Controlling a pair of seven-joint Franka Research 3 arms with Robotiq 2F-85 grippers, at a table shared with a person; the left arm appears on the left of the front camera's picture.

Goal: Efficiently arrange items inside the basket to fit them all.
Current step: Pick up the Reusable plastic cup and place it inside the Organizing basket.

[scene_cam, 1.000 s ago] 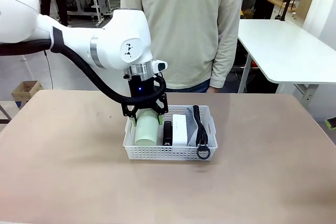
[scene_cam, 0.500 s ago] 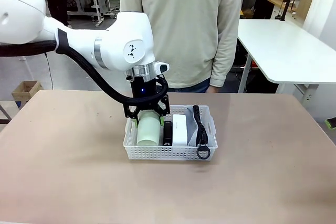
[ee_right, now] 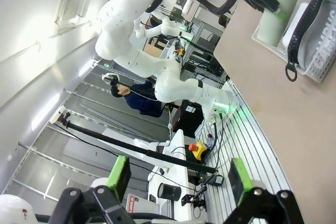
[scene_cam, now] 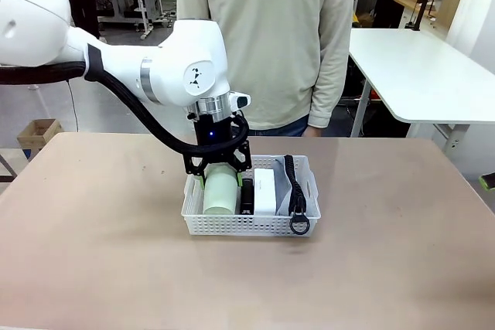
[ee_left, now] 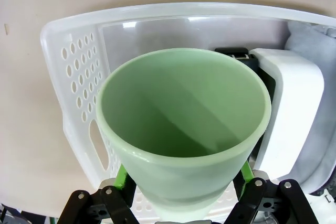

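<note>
Left gripper [scene_cam: 219, 171] is clamped on the green cup [scene_cam: 220, 191], which lies on its side in the left end of the white basket [scene_cam: 247, 224]. Beside the cup sit the black stapler [scene_cam: 247, 195], the white device [scene_cam: 265, 189] and the grey pouch [scene_cam: 295, 191]. Right gripper [ee_right: 178, 182] is spread wide, holding nothing, away from the table [scene_cam: 371, 268].

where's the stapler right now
In the front view the black stapler sits in the basket, between the green cup and the white device.
</note>
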